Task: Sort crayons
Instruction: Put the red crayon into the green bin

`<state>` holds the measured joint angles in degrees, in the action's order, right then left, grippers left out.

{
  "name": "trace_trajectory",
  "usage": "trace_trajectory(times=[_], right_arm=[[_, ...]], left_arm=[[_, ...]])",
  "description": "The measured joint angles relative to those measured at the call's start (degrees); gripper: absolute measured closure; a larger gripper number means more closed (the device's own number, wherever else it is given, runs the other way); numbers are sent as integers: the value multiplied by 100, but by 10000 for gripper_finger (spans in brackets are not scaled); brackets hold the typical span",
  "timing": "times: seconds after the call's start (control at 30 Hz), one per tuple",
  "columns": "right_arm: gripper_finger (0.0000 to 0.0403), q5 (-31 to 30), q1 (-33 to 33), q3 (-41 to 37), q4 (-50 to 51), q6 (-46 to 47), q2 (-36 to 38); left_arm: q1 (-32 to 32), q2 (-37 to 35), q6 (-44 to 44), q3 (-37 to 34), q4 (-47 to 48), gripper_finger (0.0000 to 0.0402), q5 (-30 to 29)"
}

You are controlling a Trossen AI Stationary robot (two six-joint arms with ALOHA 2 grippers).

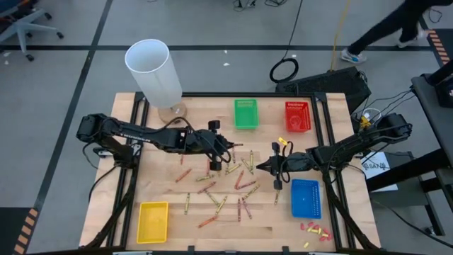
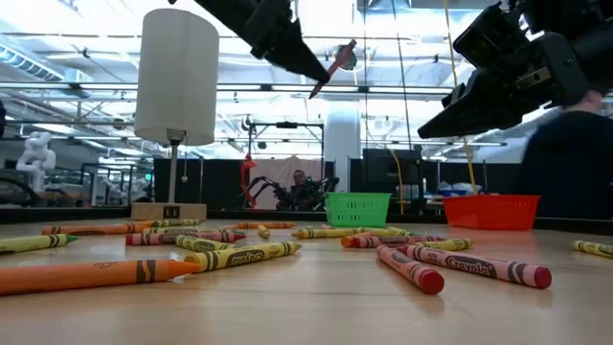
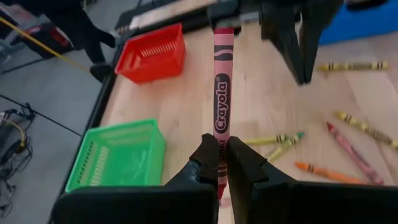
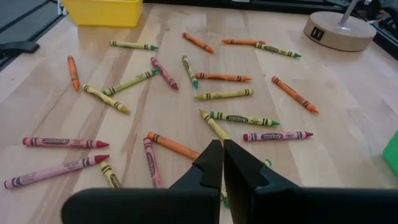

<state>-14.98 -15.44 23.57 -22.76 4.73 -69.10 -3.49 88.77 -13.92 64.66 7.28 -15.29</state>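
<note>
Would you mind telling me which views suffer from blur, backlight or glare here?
Low view: bright ceiling lights backlight both arms into silhouettes, and the nearest orange wax crayon is soft, out of focus. Left wrist view: the left end effector is blurred up close, though the red paper-wrapped crayon it holds reads sharply. High view: evenly lit, soft shadows.

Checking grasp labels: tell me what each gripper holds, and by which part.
The left gripper pinches a red crayon partway along its body, the two ends pointing out on either side of the fingertips. The right gripper is shut on nothing.
</note>
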Motion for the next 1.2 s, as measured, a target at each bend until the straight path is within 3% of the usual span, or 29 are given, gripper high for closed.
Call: trace_trajectory(times=[0.13, 0.8, 1.2], right_arm=[[403, 2, 2, 0, 178, -2, -2], [403, 2, 2, 0, 341, -7, -4], [403, 2, 2, 0, 427, -4, -4]], left_arm=[[0, 0, -254, 0, -128, 393, 0], [-39, 0, -4870, -4, -252, 393, -1], [-39, 0, -5109, -4, -250, 393, -4]])
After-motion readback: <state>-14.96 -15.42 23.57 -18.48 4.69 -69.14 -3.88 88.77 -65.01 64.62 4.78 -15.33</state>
